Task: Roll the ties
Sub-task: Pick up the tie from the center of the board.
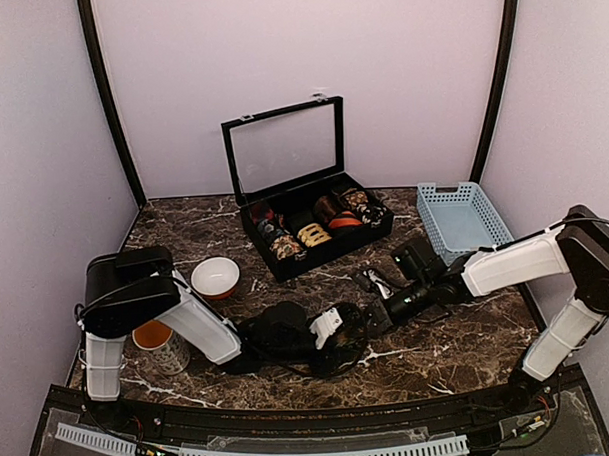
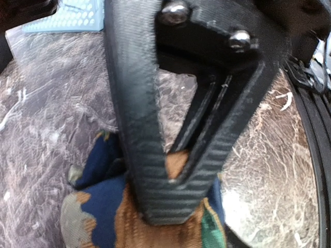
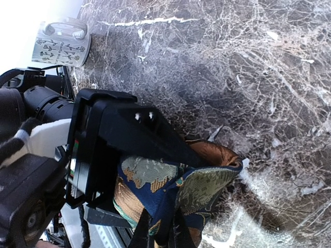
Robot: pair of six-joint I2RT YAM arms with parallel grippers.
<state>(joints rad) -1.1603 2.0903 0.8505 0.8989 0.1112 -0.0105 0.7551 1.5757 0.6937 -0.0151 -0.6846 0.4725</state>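
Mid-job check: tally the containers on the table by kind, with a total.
Black box, lid open: 1
Blue basket: 1
Bowl: 1
Mug: 1
Total: 4

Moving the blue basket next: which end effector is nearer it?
Right. The right end effector sits front-left of the basket, clamping the tie; the left end effector is farther left.

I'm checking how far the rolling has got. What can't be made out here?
- Left wrist: the left gripper fills the blurred view; whether it pinches the tie or only presses on it is unclear.
- Right wrist: the right gripper is cut off by the bottom edge.
- Top view: both grippers cover the tie, hiding how much is rolled.
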